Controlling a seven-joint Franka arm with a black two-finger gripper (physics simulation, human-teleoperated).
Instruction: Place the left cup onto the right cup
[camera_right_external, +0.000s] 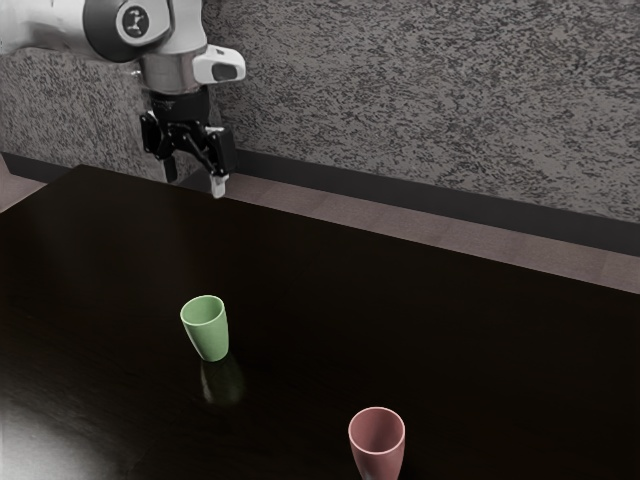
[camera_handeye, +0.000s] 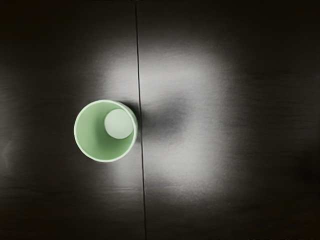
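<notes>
**Operator:** Where does the gripper stand?

**Inspector:** Your gripper (camera_right_external: 195, 178) hangs high over the table (camera_right_external: 450, 330). In the exterior view it shows against the table's far edge, toward the exterior view's left. Its fingers (camera_right_external: 219, 184) are spread apart and pinch nothing.

**Operator:** And the cups?

**Inspector:** The green cup (camera_right_external: 205, 328) stands upright, mouth up, on the inner part of the table, away from the far edge. The pink cup (camera_right_external: 376, 443) is upright too. It is nearer the table's front side, toward the exterior view's right of the green one. The two are well apart, and each rests on the table itself.

**Operator:** What does the wrist view add?

**Inspector:** You look straight down into the green cup (camera_handeye: 90, 135) and see its round rim and pale bottom. It stands just beside a thin dark seam (camera_handeye: 139, 75) that runs across the table, and I cannot tell whether the rim touches the line. Bright glare lies on the surface around the cup. The cup sits well below your hand.
</notes>
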